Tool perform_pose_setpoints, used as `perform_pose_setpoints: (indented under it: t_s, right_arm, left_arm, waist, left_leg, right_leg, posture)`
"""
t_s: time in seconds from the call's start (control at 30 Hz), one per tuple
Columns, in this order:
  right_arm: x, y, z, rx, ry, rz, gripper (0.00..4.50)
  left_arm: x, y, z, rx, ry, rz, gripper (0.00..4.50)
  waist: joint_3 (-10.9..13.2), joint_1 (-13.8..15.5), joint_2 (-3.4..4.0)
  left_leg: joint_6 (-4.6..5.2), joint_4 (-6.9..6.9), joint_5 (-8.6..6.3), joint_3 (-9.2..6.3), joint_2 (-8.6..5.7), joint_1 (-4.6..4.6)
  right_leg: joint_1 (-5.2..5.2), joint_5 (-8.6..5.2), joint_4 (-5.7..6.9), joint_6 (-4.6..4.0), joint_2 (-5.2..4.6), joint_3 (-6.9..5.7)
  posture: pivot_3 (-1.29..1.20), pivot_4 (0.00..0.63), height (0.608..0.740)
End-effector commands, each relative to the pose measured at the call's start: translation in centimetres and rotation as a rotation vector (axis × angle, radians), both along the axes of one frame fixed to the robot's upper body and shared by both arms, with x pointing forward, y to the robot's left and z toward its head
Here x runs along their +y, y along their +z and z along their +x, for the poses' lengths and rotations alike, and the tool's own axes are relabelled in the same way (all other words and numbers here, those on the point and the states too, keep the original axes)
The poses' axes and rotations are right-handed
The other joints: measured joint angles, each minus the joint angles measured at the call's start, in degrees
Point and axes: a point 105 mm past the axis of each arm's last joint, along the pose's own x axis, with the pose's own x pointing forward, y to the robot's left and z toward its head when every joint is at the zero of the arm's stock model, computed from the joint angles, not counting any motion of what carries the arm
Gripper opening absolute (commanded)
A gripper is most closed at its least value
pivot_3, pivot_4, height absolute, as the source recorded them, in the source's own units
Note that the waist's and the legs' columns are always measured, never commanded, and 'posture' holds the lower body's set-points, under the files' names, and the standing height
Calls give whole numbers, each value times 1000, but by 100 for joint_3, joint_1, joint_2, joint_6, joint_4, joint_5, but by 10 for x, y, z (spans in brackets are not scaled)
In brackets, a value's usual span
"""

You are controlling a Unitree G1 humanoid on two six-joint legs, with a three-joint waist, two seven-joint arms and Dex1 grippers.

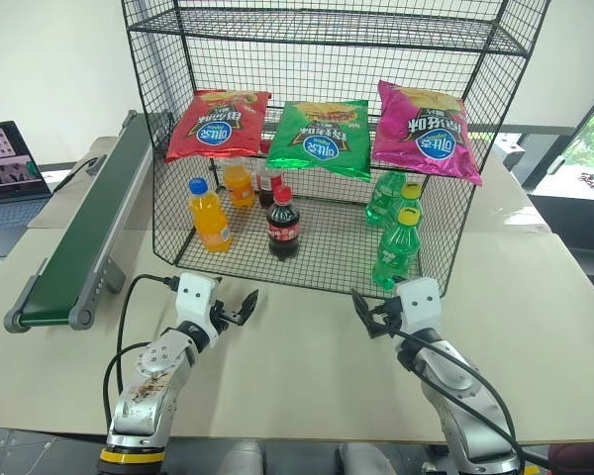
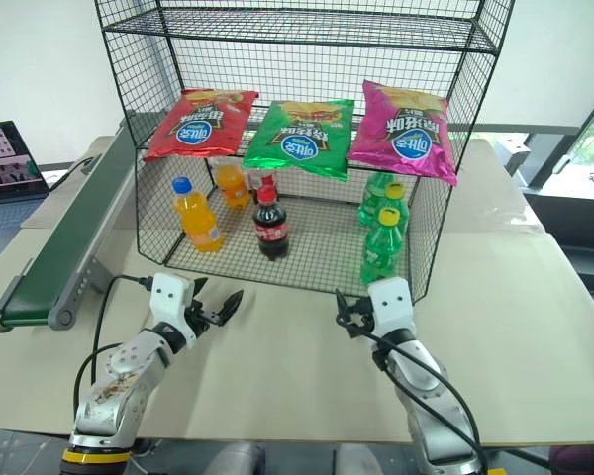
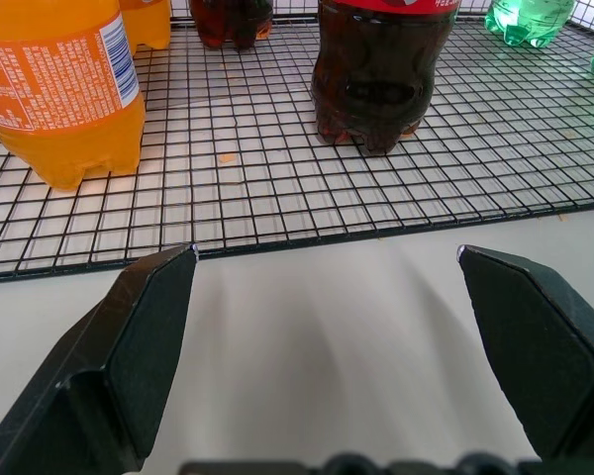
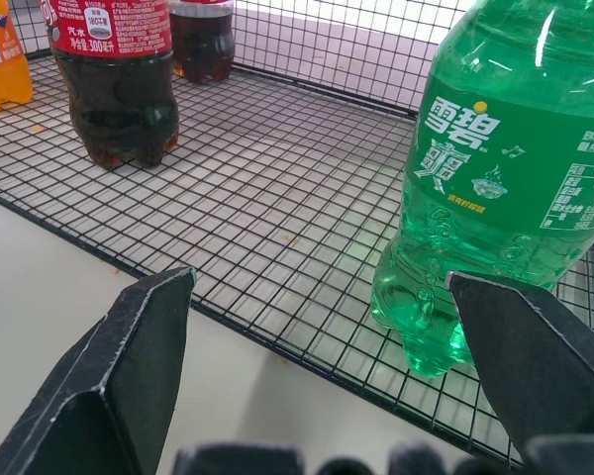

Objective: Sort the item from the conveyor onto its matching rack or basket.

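Well beyond both empty jaws, cola bottle (image 1: 283, 224) upright on rack (image 1: 327, 267).

Small clear-plastic cola bottle (image 1: 283, 227): glossy, dark liquid, red cap, red film label. Tall black wire-mesh rack (image 1: 445, 109): thin coated metal wire, satin. Long dark green conveyor belt (image 1: 87, 233): matt, rubbery look; grey metal frame, dull. Three foil-look snack bags, red (image 1: 219, 124), green (image 1: 322, 137), magenta (image 1: 424, 132): shiny, crinkled. Beige tabletop (image 1: 307, 371): smooth, matt. Black gripper fingers (image 3: 144, 341): matt hard plastic. Translucent green plastic bottle (image 4: 510, 168): glossy.
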Motion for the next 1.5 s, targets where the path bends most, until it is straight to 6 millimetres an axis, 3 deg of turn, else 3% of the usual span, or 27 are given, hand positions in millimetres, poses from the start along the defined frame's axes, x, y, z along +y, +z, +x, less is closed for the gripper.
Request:
perform_pose_setpoints:
  t_s: [0.03, 1.5]
  right_arm:
    - [0, 18, -1, -82, 7, -1, 4500]
    - [3, 20, -2, -86, 11, 6, 4500]
  left_arm:
    - [4, 11, 2, -48, 19, 23, 4487]
    - [6, 18, 2, -87, 59, 26, 4487]
  waist:
    - [0, 0, 0]
    - [-1, 0, 1]
  left_leg:
    - [0, 0, 0, 0, 0, 0]
    - [0, 0, 0, 0, 0, 0]
  right_leg:
    - [0, 1, 0, -2, 0, 0]
    - [0, 5, 0, -9, 0, 0]
  posture:
    - [0, 150, 738]
    - [0, 150, 738]
